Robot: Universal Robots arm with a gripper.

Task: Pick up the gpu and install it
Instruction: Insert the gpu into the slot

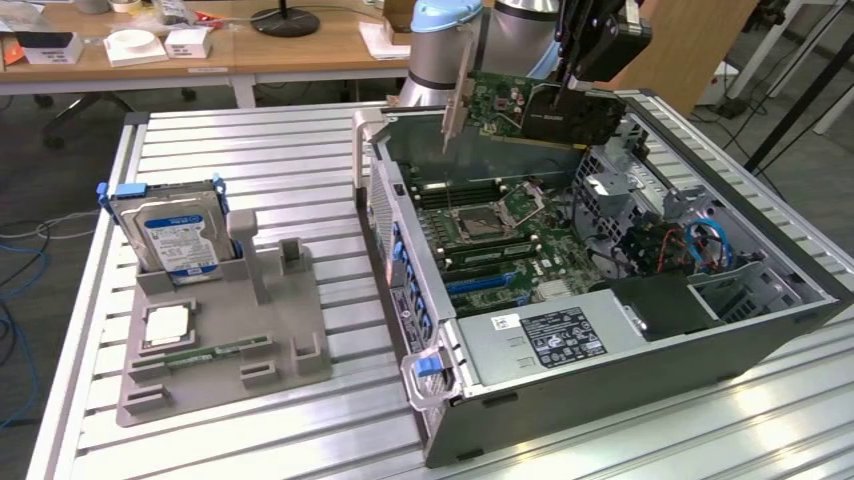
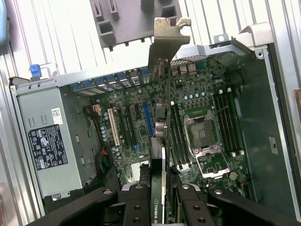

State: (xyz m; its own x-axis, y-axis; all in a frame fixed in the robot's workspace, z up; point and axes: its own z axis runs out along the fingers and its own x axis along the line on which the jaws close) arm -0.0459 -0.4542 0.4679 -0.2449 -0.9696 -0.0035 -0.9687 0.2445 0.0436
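Holding gpu (image 1: 514,100) over open computer case (image 1: 641,400), hard drive (image 1: 171,235) in grey tray (image 1: 287,330)

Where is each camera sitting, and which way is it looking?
Exterior view: off the arm, up high, looking down at the open computer case and grey holder; shows the arm and the gripper holding the gpu.
Wrist view: on the wrist, looking down along the gpu onto the motherboard; shows the gripper's black fingers.
Shared: gpu, gripper, computer case.
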